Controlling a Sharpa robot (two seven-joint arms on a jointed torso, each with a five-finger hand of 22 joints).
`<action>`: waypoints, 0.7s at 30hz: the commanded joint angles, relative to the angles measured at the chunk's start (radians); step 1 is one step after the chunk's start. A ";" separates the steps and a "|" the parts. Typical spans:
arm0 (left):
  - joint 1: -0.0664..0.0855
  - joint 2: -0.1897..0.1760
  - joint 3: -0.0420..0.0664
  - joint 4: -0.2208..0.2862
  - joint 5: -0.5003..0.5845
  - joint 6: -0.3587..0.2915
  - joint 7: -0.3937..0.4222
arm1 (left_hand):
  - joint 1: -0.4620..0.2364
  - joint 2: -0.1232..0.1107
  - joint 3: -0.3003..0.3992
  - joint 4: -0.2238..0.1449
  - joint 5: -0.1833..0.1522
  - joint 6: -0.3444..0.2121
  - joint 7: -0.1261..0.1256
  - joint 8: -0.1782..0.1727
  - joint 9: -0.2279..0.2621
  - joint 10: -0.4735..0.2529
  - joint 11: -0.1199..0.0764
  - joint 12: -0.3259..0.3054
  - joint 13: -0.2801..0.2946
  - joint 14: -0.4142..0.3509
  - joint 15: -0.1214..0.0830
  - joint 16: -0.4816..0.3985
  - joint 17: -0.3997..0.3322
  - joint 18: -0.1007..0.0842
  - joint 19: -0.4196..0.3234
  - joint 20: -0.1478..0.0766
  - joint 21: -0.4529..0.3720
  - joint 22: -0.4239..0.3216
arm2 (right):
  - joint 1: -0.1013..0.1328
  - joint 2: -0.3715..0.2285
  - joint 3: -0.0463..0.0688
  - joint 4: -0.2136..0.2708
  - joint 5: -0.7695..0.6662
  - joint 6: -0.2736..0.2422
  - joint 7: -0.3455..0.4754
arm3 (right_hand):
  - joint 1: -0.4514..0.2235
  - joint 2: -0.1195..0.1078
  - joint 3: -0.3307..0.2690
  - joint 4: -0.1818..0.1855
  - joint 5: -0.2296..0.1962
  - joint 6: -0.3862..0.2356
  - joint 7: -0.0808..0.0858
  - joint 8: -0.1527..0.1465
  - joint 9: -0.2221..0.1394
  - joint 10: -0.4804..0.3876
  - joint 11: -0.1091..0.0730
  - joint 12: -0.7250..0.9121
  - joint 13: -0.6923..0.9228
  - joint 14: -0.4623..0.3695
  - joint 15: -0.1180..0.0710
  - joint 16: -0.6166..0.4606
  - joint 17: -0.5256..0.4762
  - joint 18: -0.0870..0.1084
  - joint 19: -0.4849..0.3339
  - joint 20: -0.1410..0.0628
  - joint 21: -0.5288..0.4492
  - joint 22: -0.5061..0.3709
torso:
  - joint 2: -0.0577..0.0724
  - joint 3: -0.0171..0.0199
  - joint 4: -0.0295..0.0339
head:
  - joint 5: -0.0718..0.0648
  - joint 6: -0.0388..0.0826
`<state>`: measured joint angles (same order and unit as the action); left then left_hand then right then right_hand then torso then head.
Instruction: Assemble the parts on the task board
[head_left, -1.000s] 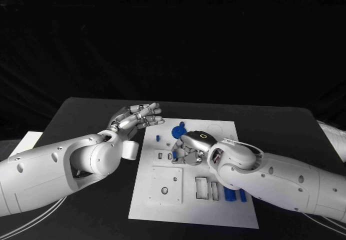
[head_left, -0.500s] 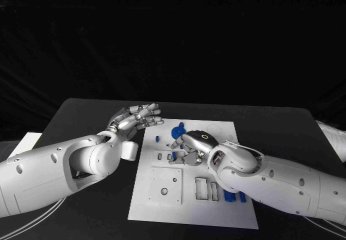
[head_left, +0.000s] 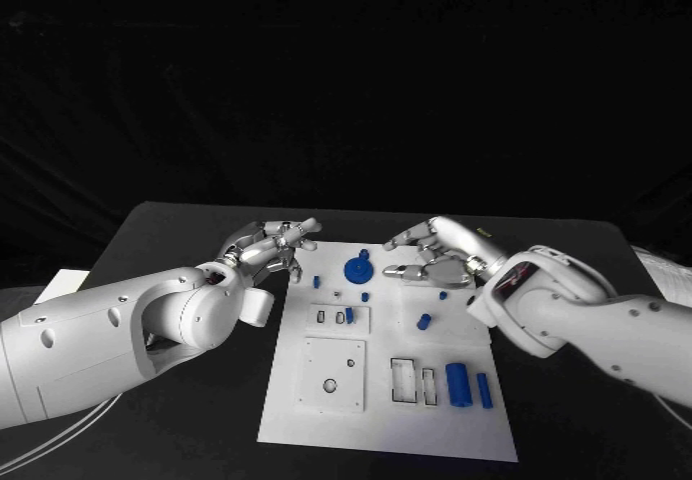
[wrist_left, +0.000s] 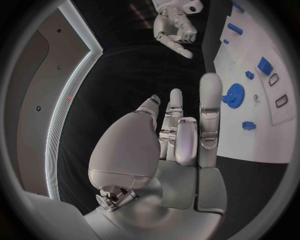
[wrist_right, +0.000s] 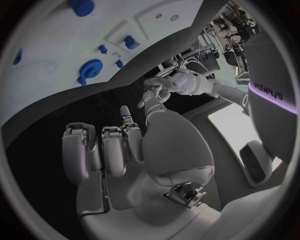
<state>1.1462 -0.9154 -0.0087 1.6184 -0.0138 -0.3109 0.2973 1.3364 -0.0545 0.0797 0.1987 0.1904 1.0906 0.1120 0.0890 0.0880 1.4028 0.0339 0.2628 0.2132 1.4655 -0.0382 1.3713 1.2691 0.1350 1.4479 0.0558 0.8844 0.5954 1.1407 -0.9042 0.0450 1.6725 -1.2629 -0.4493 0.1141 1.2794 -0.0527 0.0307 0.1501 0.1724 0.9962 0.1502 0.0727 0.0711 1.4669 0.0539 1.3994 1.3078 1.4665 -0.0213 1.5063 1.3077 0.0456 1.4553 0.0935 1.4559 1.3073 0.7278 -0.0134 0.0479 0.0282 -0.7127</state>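
One word can be made out: in the right wrist view, at the right side of the frame, dark lettering (wrist_right: 270, 91) runs along a pale curved panel beside a violet light strip. It shows upside down and seems to read "sharpa". The other views carry no legible writing.

the head view looks down from above onto the surface (head_left: 173, 225) and the whole task board (head_left: 387, 400). each wrist view sits close behind its own hand, left hand (wrist_left: 181, 132) and right hand (wrist_right: 115, 145), facing along the fingers. all three views share the board's far end with the blue gear (head_left: 356, 268).
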 joint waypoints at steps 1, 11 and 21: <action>0.011 0.006 0.001 -0.011 -0.249 0.084 -0.289 | -0.057 0.019 -0.033 0.043 0.010 0.017 -0.018 0.030 0.024 -0.015 -0.021 0.180 0.165 0.096 -0.022 0.161 0.252 -0.032 0.016 -0.013 0.226 0.264 | 0.026 -0.049 -0.001 0.011 0.292 0.096 0.079 | 0.013 0.001 -0.001 -0.005 0.007 -0.003 -0.004 0.002 0.001 0.015 0.006 -0.006 0.163 0.070 0.007 -0.005 0.114 0.008 -0.009 -0.002 -0.005 0.018 | -0.013 0.0052 -0.0079 | 0.004 -0.001; 0.082 0.081 0.001 -0.056 -0.754 0.356 -0.845 | -0.231 0.045 -0.199 0.093 -0.139 0.008 -0.036 0.185 0.142 -0.094 -0.033 0.773 0.752 0.105 -0.027 0.199 0.302 -0.071 0.034 -0.017 0.481 0.610 | 0.068 -0.149 -0.001 -0.034 0.380 0.088 0.067 | 0.016 0.009 -0.004 -0.007 0.019 -0.001 -0.005 0.004 0.002 0.016 0.005 -0.005 0.163 0.071 0.006 -0.007 0.113 0.008 -0.009 -0.003 -0.006 0.017 | -0.026 0.0165 -0.0161 | 0.007 -0.015; 0.125 0.184 0.001 -0.114 -0.943 0.441 -1.055 | -0.245 0.059 -0.272 0.090 -0.139 -0.026 -0.069 0.362 0.297 -0.085 -0.056 0.874 0.855 0.105 -0.053 0.199 0.302 -0.086 0.052 -0.036 0.543 0.709 | 0.073 -0.158 -0.002 -0.052 0.371 0.083 0.047 | 0.015 0.010 -0.008 -0.007 0.026 0.001 -0.006 0.006 0.002 0.016 0.004 -0.005 0.163 0.070 0.005 -0.008 0.111 0.008 -0.009 -0.004 -0.007 0.016 | -0.030 0.0224 -0.0164 | 0.009 -0.022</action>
<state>1.2688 -0.7372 -0.0081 1.5095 -0.8376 0.0553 -0.6037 1.0950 0.0009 -0.1871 0.2909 0.0519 1.0726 0.0426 0.4364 0.3714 1.3186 -0.0164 1.1332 1.0640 1.4661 -0.0848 1.5678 1.3080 0.0649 1.4649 0.0280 1.4243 1.3016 1.2135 -1.0635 0.0432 1.6215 -0.9034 -0.3805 0.1629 1.2860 -0.0462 0.0252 0.1446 0.1957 0.9963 0.1502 0.0728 0.0719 1.4669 0.0539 1.3994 1.3079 1.4665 -0.0213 1.5048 1.3075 0.0457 1.4515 0.0896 1.4556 1.3079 0.6991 0.0065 0.0321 0.0366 -0.7332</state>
